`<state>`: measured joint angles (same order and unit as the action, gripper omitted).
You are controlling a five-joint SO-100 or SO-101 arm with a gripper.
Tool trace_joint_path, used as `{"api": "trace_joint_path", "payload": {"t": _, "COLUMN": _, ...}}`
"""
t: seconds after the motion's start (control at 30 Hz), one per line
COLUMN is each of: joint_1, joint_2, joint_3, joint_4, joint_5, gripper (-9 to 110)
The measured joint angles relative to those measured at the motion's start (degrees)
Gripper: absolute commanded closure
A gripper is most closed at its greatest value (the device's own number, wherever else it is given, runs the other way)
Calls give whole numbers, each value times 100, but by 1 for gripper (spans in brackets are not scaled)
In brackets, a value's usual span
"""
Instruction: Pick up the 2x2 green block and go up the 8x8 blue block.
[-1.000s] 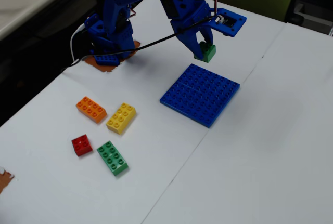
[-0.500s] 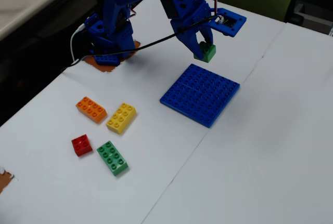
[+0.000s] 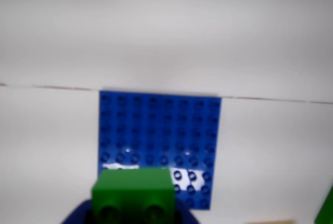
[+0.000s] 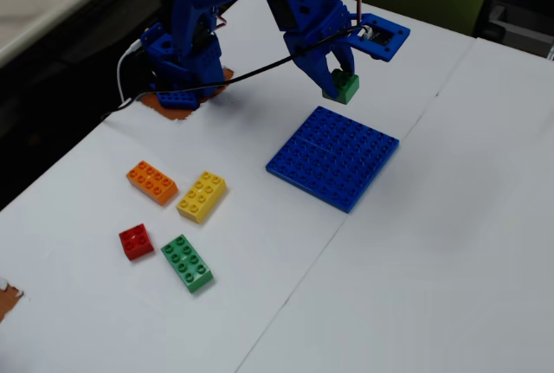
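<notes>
Fixed view, left to right: red brick (image 4: 136, 241), orange brick (image 4: 152, 183), long green brick (image 4: 187, 262) and yellow brick (image 4: 202, 196) lie well left of the gripper (image 4: 340, 81). Gripper pinches the 2x2 green block (image 4: 344, 87), raised off the table. The 8x8 blue block (image 4: 334, 157) lies flat just below and beyond it.

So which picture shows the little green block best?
The fixed view: there the 2x2 green block hangs clear in the tool, above the table near the 8x8 blue block. The wrist view shows the green block close but blurry, cut off at the bottom edge.
</notes>
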<state>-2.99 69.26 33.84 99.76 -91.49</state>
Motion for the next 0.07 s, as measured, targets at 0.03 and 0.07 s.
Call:
{"api": "trace_joint_path", "payload": {"t": 0.03, "joint_1": 0, "joint_2": 0, "joint_3": 0, "joint_4": 0, "joint_5": 0, "gripper": 97}}
{"api": "trace_joint_path", "payload": {"t": 0.07, "joint_1": 0, "joint_2": 0, "joint_3": 0, "joint_4": 0, "joint_5": 0, "gripper": 97}}
